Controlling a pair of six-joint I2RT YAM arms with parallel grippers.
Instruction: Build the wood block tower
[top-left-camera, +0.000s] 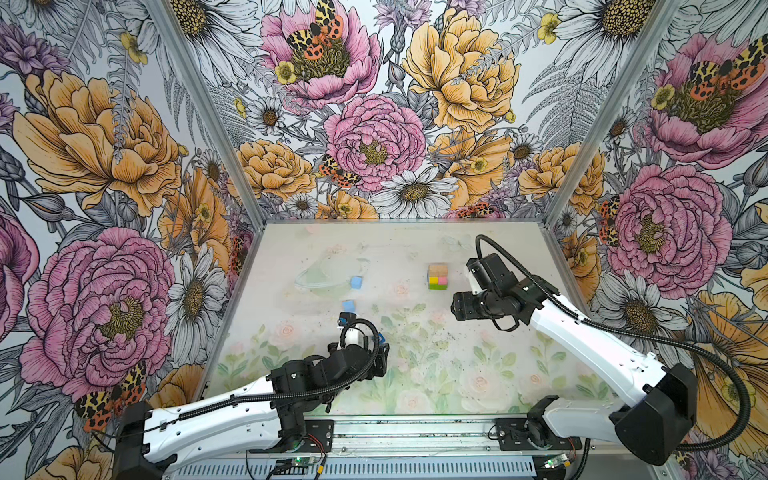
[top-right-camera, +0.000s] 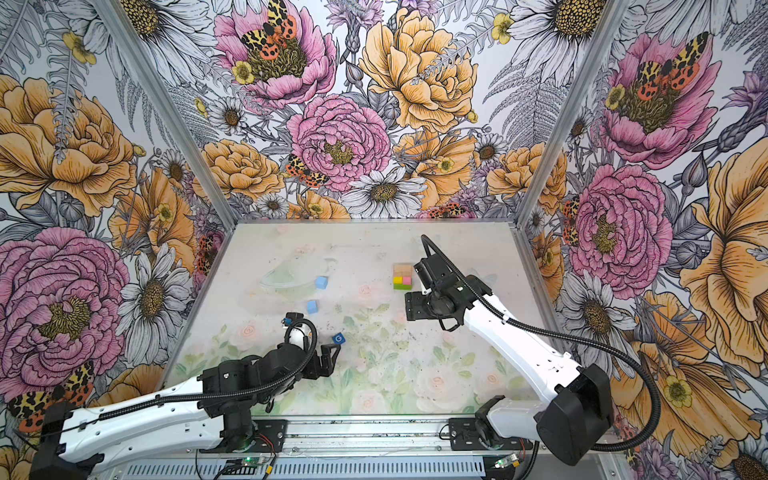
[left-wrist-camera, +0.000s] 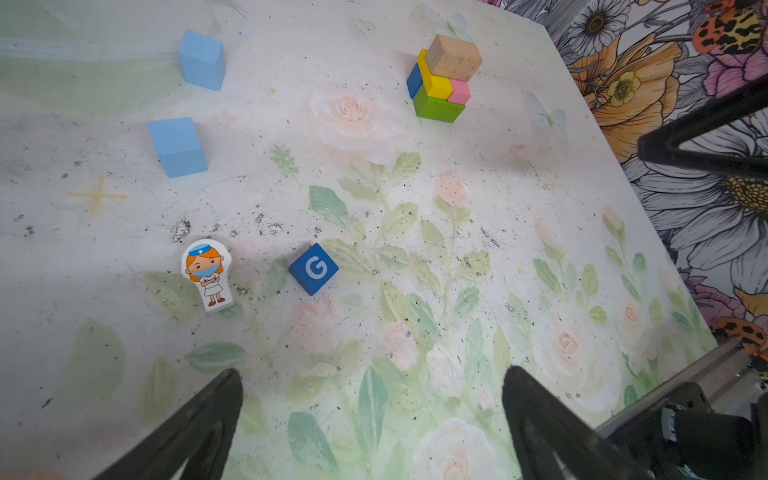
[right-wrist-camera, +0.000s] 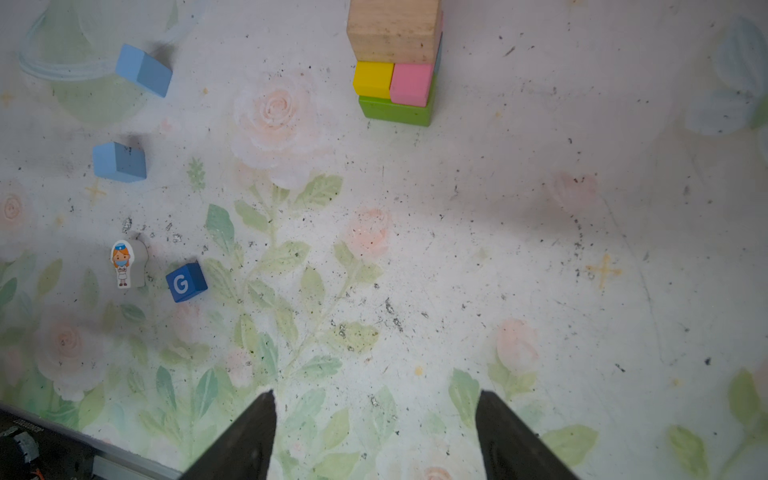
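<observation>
Now | left gripper (left-wrist-camera: 372, 374) wide, empty | right gripper (right-wrist-camera: 378, 395) parted, empty | light blue cube (left-wrist-camera: 176, 145) likely light, rigid, slick paint | you pinch its flat opposite sides

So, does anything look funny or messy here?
Nothing is tipped over or broken; the tower stands straight. The table just looks dirty, with dark specks all over, some clumped by the little nurse figure.

Blocks spread over the surface (top-left-camera: 457, 374)
Tower (top-left-camera: 437, 277) far right; far cube (top-left-camera: 356, 282) and near cube (top-left-camera: 348, 306) well left of it; nearer still, figure (left-wrist-camera: 206, 274) just left of lettered cube (left-wrist-camera: 313, 269).
</observation>
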